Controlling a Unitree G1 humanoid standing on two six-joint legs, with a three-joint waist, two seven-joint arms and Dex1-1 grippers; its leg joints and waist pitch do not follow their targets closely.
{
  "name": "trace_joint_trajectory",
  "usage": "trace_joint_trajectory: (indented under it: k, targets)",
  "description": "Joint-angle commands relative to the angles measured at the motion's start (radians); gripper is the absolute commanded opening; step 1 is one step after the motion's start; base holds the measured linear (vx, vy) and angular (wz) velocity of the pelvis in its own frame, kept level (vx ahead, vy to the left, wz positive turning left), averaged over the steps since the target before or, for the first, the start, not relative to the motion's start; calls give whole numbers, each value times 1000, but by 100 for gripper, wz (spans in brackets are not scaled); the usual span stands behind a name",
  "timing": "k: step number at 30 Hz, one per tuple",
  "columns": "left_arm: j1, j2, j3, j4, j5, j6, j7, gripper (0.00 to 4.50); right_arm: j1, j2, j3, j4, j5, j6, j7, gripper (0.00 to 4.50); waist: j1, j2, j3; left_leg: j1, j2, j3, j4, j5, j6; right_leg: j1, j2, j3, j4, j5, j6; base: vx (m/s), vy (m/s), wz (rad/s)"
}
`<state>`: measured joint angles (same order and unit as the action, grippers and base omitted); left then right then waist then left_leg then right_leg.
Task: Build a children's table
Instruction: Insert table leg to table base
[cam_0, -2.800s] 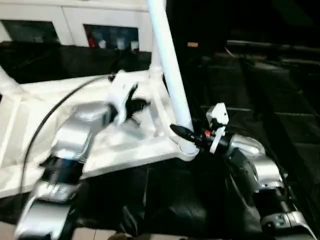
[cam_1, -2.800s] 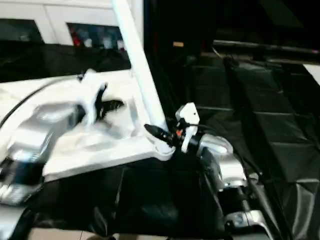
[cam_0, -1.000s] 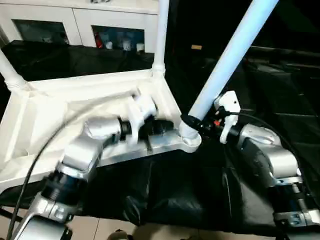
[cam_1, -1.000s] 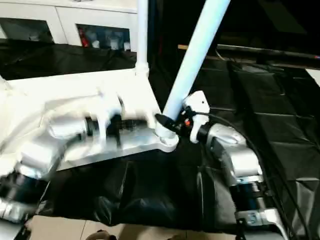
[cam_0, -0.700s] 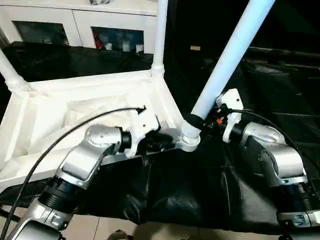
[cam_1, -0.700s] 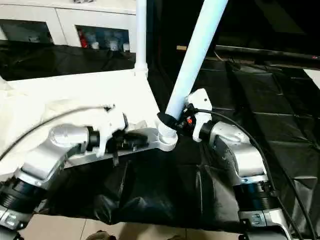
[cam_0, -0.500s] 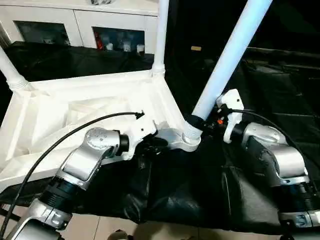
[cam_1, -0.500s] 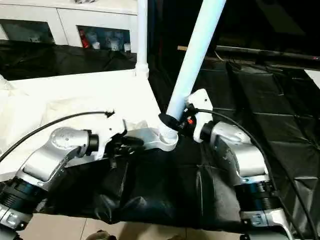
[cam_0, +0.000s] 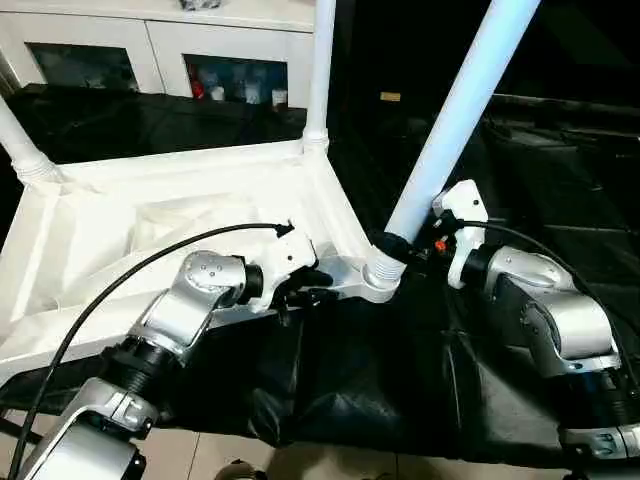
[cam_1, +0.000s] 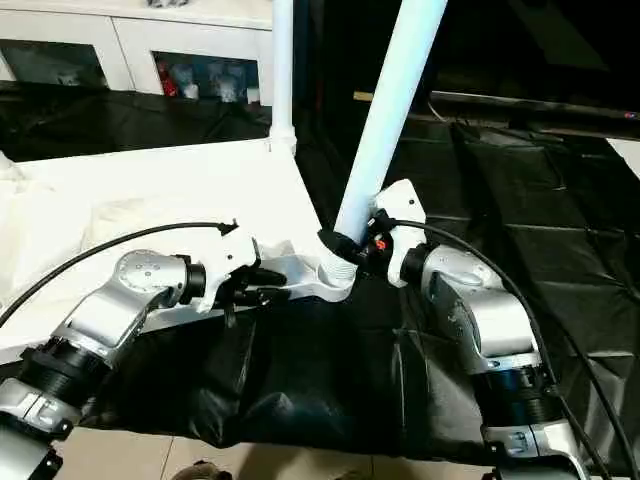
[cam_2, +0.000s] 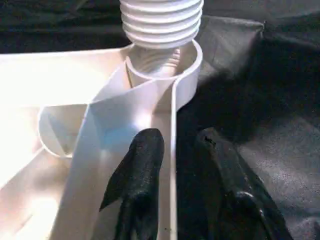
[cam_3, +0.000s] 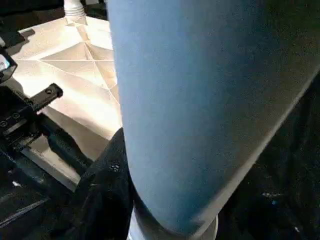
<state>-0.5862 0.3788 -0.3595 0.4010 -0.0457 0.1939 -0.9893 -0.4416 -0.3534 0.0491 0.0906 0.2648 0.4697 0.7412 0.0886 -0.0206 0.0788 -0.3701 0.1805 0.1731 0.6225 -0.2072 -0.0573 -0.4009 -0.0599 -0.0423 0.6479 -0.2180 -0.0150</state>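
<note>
The children's table top (cam_0: 150, 200) lies upside down, ribs up, on a black sheet. One white leg (cam_0: 322, 60) stands in its far corner socket and another leg (cam_0: 18, 145) rises at the left. My right gripper (cam_0: 395, 245) is shut on a third leg (cam_0: 460, 110) just above its base. That leg tilts to the right, and its threaded end (cam_2: 161, 20) sits at the near corner socket (cam_0: 380, 285). My left gripper (cam_2: 177, 137) is open astride the table's near rim beside that socket, one finger (cam_2: 142, 165) inside and one outside.
A white cabinet (cam_0: 150, 40) with glass doors stands behind the table top. The black sheet (cam_0: 400, 380) covers the surface to the right and front. My left arm's black cable (cam_0: 150, 265) arches over the table top.
My left gripper has moved from over the ribs to the near rim beside the corner socket, and its fingers have parted a little. The right gripper has moved a little, and its leg has swung from tilting left to tilting right.
</note>
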Motion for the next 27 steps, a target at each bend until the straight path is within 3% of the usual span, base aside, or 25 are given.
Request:
trace_joint_trajectory:
  k: [1, 10, 12, 15, 18, 22, 23, 27]
  targets:
    - [-17, -3, -3, 9, 11, -17, -1, 146, 2, -6, 2, -20, 2, 5, -3, 187, 2, 4, -88, 12, 44, -13, -71, -32, 19, 66, -81, 50, -62, 69, -260, 0, 0, 0]
    - [-46, -7, -27, 116, 57, -39, -11, 146, 8, -5, 9, -23, 0, 7, -6, 187, 3, 5, -88, 13, 45, -13, -71, -34, 20, 65, -81, 50, -61, 79, -264, 0, 0, 0]
    - [-52, -6, -29, 134, 60, -38, -30, 112, 9, -5, 11, -22, 0, 6, -6, 187, 3, 5, -88, 12, 45, -13, -71, -35, 19, 65, -82, 50, -62, 73, -265, 0, 0, 0]
    - [-62, -9, -25, 155, 69, -44, -33, 108, 9, -5, 12, -21, 0, 6, -5, 187, 3, 5, -88, 12, 45, -13, -71, -33, 20, 66, -83, 51, -62, 78, -267, 0, 0, 0]
    - [-73, -13, -22, 166, 61, -29, -50, 70, 8, -7, 16, -20, -1, 7, -1, 187, 3, 5, -87, 13, 46, -13, -72, -48, 18, 65, -85, 50, -65, 50, -266, 0, 0, 0]
    - [-85, -9, -38, 177, 72, -15, -76, 50, 4, -12, 23, -17, -3, 10, 6, 187, 3, 4, -87, 13, 46, -13, -72, -49, 15, 65, -84, 51, -65, 38, -262, 0, 0, 0]
    - [-88, -7, -42, 179, 75, -12, -83, 25, 1, -14, 26, -14, -4, 13, 9, 187, 4, 7, -86, 13, 46, -13, -73, -53, 15, 64, -84, 51, -67, 27, -261, 0, 0, 0]
    - [-97, -7, -47, 185, 80, 6, -104, 17, -14, -30, 49, 5, -19, 36, 22, 187, 2, 7, -85, 14, 45, -14, -74, -66, 7, 63, -84, 50, -70, 7, -259, 0, 0, 0]
